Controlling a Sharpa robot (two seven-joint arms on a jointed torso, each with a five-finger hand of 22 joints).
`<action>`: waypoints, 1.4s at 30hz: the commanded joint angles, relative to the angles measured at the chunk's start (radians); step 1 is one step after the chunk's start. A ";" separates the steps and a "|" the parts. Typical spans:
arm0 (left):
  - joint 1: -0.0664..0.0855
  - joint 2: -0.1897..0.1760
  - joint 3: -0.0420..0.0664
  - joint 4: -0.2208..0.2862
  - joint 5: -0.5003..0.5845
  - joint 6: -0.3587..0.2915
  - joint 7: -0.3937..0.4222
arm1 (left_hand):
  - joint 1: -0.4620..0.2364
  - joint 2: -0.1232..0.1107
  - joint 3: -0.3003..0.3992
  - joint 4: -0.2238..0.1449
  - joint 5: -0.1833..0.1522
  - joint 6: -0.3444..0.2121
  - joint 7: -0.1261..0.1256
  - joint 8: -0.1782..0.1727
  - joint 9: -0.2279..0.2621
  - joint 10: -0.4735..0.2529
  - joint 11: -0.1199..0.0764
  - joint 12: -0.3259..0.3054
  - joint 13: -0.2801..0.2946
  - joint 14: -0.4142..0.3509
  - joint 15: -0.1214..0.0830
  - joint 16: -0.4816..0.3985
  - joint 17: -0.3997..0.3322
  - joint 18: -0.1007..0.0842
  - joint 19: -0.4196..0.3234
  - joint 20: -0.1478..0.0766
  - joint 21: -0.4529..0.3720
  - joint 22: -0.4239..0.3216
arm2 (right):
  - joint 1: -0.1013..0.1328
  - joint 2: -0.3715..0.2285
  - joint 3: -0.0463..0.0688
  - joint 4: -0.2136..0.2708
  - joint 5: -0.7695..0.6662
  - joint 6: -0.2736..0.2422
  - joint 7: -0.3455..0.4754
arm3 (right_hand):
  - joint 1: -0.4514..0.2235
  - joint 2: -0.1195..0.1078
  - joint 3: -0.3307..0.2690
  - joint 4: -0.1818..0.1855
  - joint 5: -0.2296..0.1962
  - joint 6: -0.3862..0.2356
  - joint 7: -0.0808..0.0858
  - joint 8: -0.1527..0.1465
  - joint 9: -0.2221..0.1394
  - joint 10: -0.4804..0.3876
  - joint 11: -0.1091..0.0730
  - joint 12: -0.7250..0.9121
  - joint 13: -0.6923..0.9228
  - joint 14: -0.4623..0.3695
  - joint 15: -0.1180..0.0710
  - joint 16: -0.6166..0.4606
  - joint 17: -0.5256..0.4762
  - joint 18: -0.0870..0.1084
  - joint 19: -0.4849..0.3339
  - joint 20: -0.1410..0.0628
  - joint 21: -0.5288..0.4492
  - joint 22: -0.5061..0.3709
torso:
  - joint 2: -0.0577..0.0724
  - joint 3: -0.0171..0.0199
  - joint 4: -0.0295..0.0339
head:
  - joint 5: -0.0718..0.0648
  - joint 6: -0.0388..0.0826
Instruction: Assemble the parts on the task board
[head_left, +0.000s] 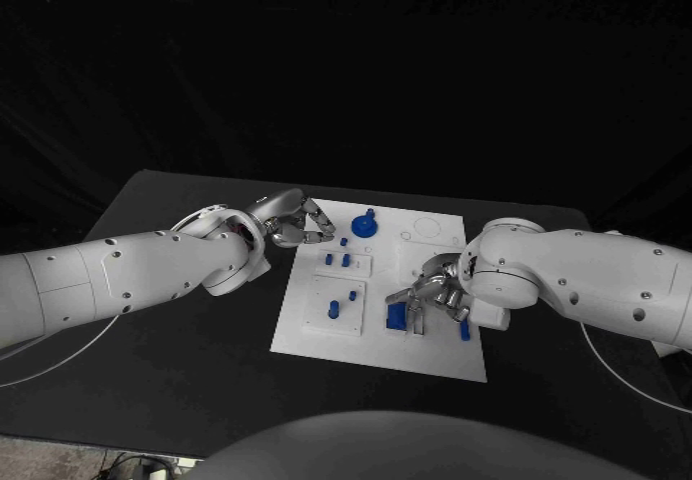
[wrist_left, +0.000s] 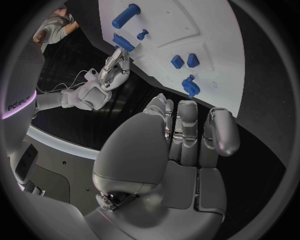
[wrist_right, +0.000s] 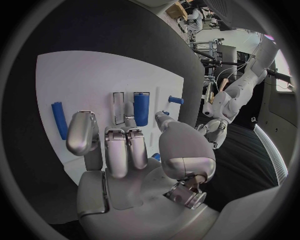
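The right hand (head_left: 433, 293), fingers spread and holding nothing, is poised over the blue block (head_left: 395, 316); neighbouring parts (the loose blue rod (head_left: 464, 330) especially) could be knocked off the task board (head_left: 433, 355).

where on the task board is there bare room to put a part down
The task board is bare along its near edge, in front of the left inset tile and the right hand. Its far right corner, beside the blue knob, holds only faint outlines. The middle is crowded: small blue pegs, a blue block under the right hand's fingers.
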 joint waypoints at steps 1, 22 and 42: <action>-0.001 0.002 0.001 0.002 -0.009 0.022 -0.010 | 0.007 0.000 0.007 0.000 0.005 0.007 -0.001 0.007 0.001 0.007 0.003 0.003 -0.001 -0.007 0.001 -0.001 -0.001 0.009 0.000 0.004 -0.004 0.168 | -0.002 -0.005 0.000 0.004 0.000 -0.009 0.011 | -0.007 -0.008 -0.013 0.002 -0.029 -0.001 0.006 -0.007 -0.002 0.104 0.010 0.004 0.264 0.104 0.009 0.003 0.263 0.011 -0.003 0.001 -0.006 0.147 | 0.000 -0.0002 0.0000 | 0.003 0.000; -0.001 -0.014 0.001 0.012 -0.007 0.005 0.006 | 0.009 0.001 0.011 -0.001 0.006 0.011 -0.002 0.010 0.003 0.013 0.004 0.006 -0.002 -0.008 0.003 -0.001 -0.001 0.009 0.000 0.006 -0.005 0.168 | 0.023 -0.221 0.003 0.166 -0.004 -0.153 0.120 | 0.084 -0.010 -0.058 -0.016 0.275 0.004 -0.009 0.035 0.041 0.104 -0.004 0.004 0.264 0.104 -0.004 0.003 0.263 0.000 0.037 -0.010 0.045 0.163 | 0.000 -0.0008 -0.0019 | 0.017 0.000; -0.001 -0.005 0.000 0.006 -0.003 0.004 0.006 | 0.009 0.001 0.015 0.000 0.008 0.016 -0.002 0.012 0.004 0.024 0.005 0.011 -0.002 -0.006 0.003 0.002 0.001 0.009 0.001 0.007 -0.003 0.169 | 0.046 -0.315 -0.002 0.122 -0.220 0.005 0.005 | 0.121 -0.007 -0.060 -0.049 0.231 0.037 -0.023 0.072 0.061 0.104 -0.016 0.004 0.264 0.104 -0.014 0.003 0.263 -0.009 0.068 -0.017 0.085 0.175 | -0.001 -0.0026 -0.0009 | -0.003 0.000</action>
